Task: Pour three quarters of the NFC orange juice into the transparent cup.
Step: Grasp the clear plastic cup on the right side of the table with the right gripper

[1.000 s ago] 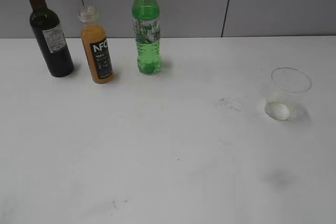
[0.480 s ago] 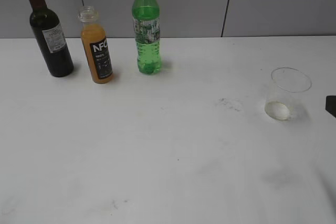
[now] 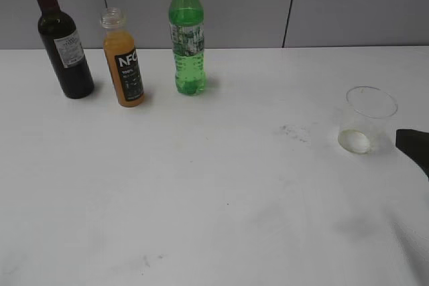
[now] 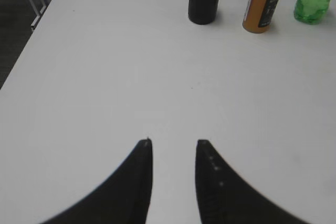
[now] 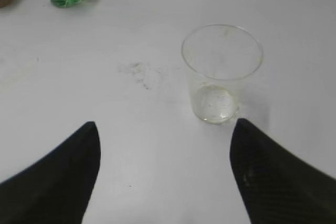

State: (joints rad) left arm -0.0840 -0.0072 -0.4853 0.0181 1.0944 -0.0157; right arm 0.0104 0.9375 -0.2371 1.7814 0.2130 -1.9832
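I am holding the right gripper (image 5: 163, 129) with jaws spread wide near the empty transparent cup (image 3: 367, 120) at right, risking tipping it, while the left gripper (image 4: 173, 142), jaws slightly parted, is hanging well short of the NFC orange juice (image 3: 122, 58) at far left.

At the back left of the table (image 3: 221, 185) the wine bottle (image 3: 62, 38), NFC orange juice (image 3: 123, 59) and green bottle (image 3: 188, 35) stand in a row left to right, the transparent cup (image 3: 367, 120) well apart at right, the right gripper (image 5: 164, 174) just before it.
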